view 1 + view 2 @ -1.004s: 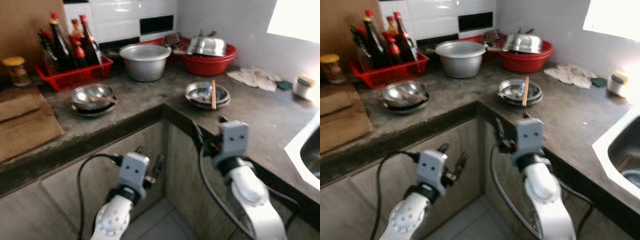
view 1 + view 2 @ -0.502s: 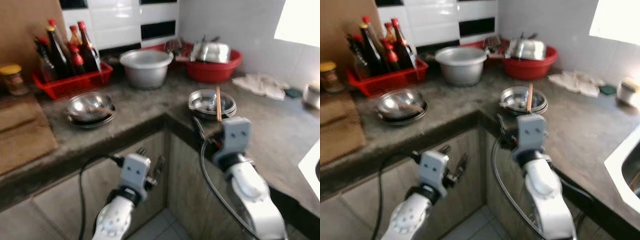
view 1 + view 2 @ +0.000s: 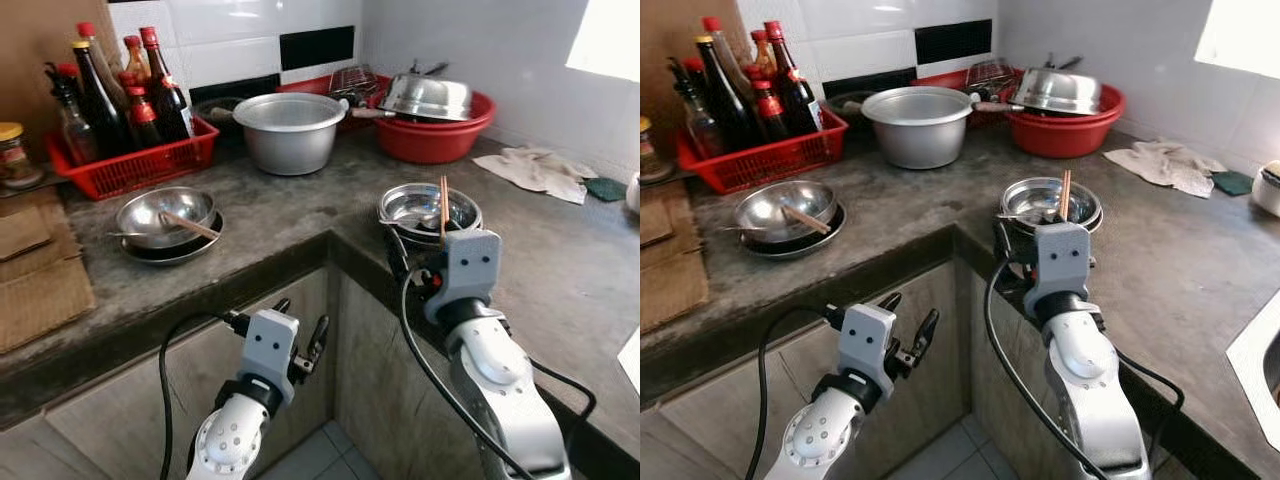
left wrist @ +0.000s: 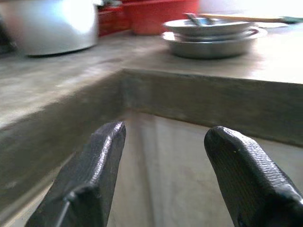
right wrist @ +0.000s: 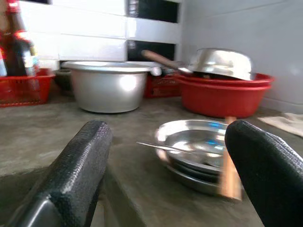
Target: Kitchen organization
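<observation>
The stack of metal plates (image 3: 430, 212) with a wooden stick (image 3: 443, 205) across it sits near the counter's (image 3: 300, 215) corner, just past my right gripper (image 5: 165, 156). Its fingers are spread wide and hold nothing. My left gripper (image 4: 165, 175) hangs low by the cupboard, wide and empty too. I think I am only reaching now. Next I must take hold of the wooden stick.
</observation>
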Tool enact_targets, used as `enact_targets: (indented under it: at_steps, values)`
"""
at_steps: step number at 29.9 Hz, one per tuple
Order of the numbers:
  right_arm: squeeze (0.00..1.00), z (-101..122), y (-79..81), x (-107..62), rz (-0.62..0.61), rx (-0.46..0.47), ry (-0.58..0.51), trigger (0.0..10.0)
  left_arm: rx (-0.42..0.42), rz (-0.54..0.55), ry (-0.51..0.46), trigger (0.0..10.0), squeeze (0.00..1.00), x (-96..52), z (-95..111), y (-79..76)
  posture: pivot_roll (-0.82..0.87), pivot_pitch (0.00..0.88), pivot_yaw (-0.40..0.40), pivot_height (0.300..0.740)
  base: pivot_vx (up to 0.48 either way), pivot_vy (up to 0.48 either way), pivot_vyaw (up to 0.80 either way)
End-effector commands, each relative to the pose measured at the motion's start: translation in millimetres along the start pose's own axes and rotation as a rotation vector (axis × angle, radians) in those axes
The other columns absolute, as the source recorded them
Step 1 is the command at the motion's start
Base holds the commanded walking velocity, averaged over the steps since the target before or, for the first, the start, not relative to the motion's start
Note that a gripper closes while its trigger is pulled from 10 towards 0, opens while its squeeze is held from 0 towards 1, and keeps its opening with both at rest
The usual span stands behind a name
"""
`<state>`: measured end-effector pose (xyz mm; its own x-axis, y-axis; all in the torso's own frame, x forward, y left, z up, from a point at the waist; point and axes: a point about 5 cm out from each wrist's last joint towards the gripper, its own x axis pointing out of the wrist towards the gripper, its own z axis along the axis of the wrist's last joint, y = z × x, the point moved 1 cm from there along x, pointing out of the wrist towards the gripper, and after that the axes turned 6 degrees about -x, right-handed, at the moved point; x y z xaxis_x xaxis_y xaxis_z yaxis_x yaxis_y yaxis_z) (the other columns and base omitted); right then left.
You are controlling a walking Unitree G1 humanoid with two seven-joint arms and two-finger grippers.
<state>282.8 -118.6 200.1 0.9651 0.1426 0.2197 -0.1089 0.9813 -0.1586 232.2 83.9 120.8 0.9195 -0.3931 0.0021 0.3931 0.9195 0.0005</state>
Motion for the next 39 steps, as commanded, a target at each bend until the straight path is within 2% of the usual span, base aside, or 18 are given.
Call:
enact_targets:
  at_steps: [1, 8, 12, 20, 21, 22, 24, 25, 26, 35, 39]
  values:
    - [0.00, -1, -4.1, 2.6, -0.026, -0.003, 0.000, 10.0, -0.010, -0.029, 0.003, 10.0, 0.00, 1.5, 1, -5.4, 0.12, 0.013, -0.020, 0.740, 0.000, 0.000, -0.80]
    - [0.00, -12, 3.5, 21.6, -0.011, -0.028, 0.052, 10.0, -0.014, -0.051, 0.017, 10.0, 0.00, 2.4, -2, -7.9, 0.12, 0.029, -0.023, 0.740, 0.000, 0.000, 0.00]
    - [0.00, -18, 0.8, 33.3, -0.032, -0.044, 0.069, 10.0, -0.026, -0.083, 0.017, 10.0, 0.00, -0.4, -1, -13.3, 0.13, 0.037, -0.032, 0.740, 0.000, 0.000, 0.00]
    - [0.00, -28, -5.8, 42.8, -0.069, -0.063, 0.094, 10.0, -0.035, -0.116, -0.001, 10.0, 0.00, -3.4, 1, -19.3, 0.13, 0.045, -0.044, 0.740, 0.000, 0.000, 0.00]
    - [0.32, -29, -6.8, 44.1, -0.081, -0.066, 0.096, 10.0, -0.036, -0.116, 0.000, 10.0, 0.00, -3.7, 1, -19.7, 0.13, 0.043, -0.045, 0.740, 0.000, 0.000, 0.00]
    - [1.00, -29, -7.1, 46.1, -0.089, -0.069, 0.094, 10.0, -0.038, -0.115, 0.001, 10.0, 0.00, -4.1, 1, -20.3, 0.14, 0.044, -0.048, 0.740, 0.000, 0.000, 0.00]
    - [1.00, -29, -6.5, 48.0, -0.090, -0.068, 0.089, 10.0, -0.039, -0.118, 0.003, 10.0, 0.00, -4.3, 1, -20.8, 0.14, 0.044, -0.049, 0.740, 0.000, 0.000, 0.00]
    - [0.86, -29, -6.5, 48.3, -0.094, -0.069, 0.090, 10.0, -0.040, -0.117, 0.003, 10.0, 0.00, -4.3, 1, -20.6, 0.14, 0.042, -0.047, 0.740, 0.000, 0.000, 0.00]
    - [0.00, -29, -6.4, 48.7, -0.098, -0.068, 0.092, 10.0, -0.041, -0.116, 0.003, 10.0, 0.00, -4.3, 1, -20.5, 0.14, 0.042, -0.047, 0.740, 0.000, 0.000, 0.00]
    - [0.00, -45, -12.9, 49.2, -0.159, -0.029, 0.150, 10.0, -0.037, -0.119, 0.008, 10.0, 0.00, -4.3, 0, -20.9, 0.14, 0.035, -0.046, 0.740, 0.000, 0.000, 0.00]
    - [0.00, -45, -13.0, 50.5, -0.160, -0.030, 0.149, 10.0, -0.037, -0.120, 0.008, 10.0, 0.00, -4.1, 0, -20.5, 0.14, 0.036, -0.045, 0.740, 0.000, 0.000, 0.00]
